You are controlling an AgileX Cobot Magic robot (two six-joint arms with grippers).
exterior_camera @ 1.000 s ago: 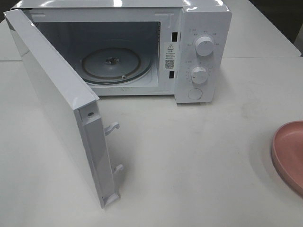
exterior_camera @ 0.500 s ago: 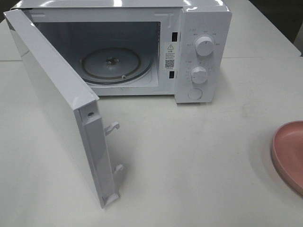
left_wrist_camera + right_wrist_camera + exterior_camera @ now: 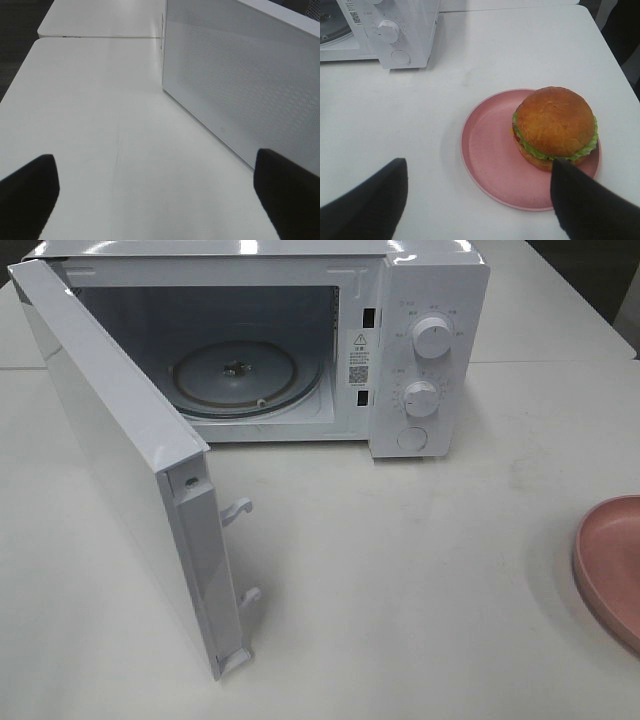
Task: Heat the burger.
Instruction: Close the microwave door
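Note:
The burger (image 3: 555,127), brown bun over green lettuce, sits on the far side of a pink plate (image 3: 490,150) in the right wrist view. My right gripper (image 3: 480,200) hangs open above the plate's near edge, nothing between its dark fingers (image 3: 367,205). The white microwave (image 3: 420,340) stands at the back with its door (image 3: 110,460) swung wide to the left and a bare glass turntable (image 3: 235,375) inside. My left gripper (image 3: 155,200) is open over bare table beside the door's outer face (image 3: 250,75). Neither gripper appears in the exterior high view, where the burger is out of frame.
Only a slice of the pink plate (image 3: 610,560) shows at the right edge of the exterior high view. The open door juts toward the table's front left. Two knobs (image 3: 432,337) and a button sit on the microwave's right panel. White table (image 3: 400,570) lies between microwave and plate.

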